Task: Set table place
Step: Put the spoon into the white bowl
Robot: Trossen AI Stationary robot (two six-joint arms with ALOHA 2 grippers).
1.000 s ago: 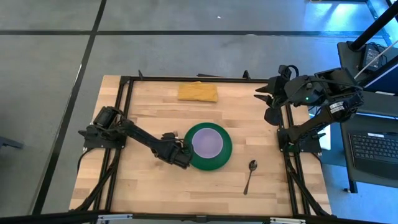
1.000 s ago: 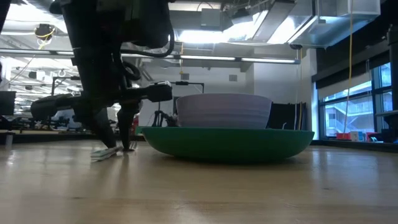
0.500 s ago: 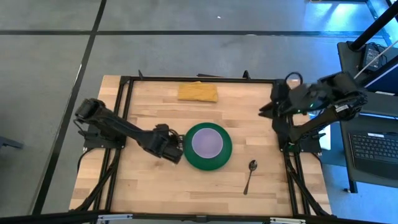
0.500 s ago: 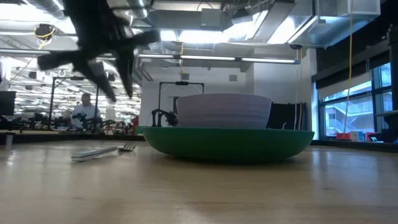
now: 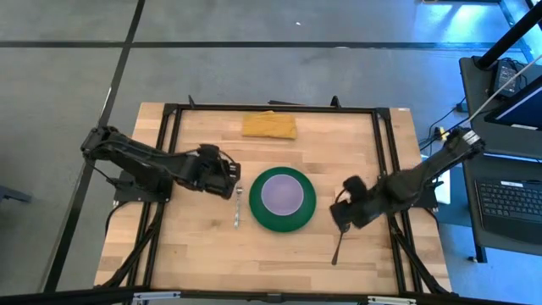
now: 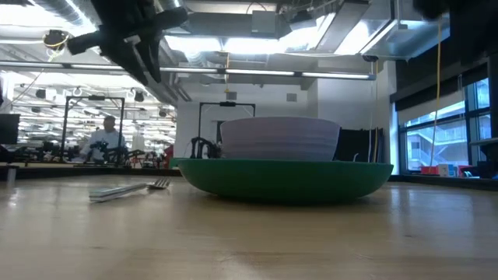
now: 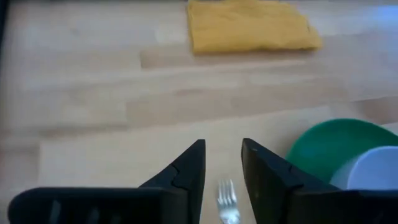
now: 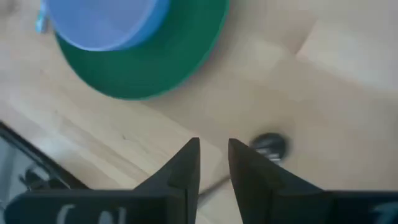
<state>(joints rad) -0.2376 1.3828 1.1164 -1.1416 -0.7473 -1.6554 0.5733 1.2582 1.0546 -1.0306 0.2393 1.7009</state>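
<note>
My left gripper (image 5: 230,175), fingers slightly parted and empty, hangs above the small metal fork (image 5: 238,208) left of the round green plate (image 5: 282,219). The pale lilac bowl (image 5: 281,194) sits on that plate. My right gripper (image 5: 342,212), narrowly open, is over the dark-bowled metal spoon (image 8: 269,145); the yellow folded cloth (image 5: 269,125) lies far.

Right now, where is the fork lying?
In the high view the fork lies flat on the table, just left of the green plate, near the left tool.
</note>
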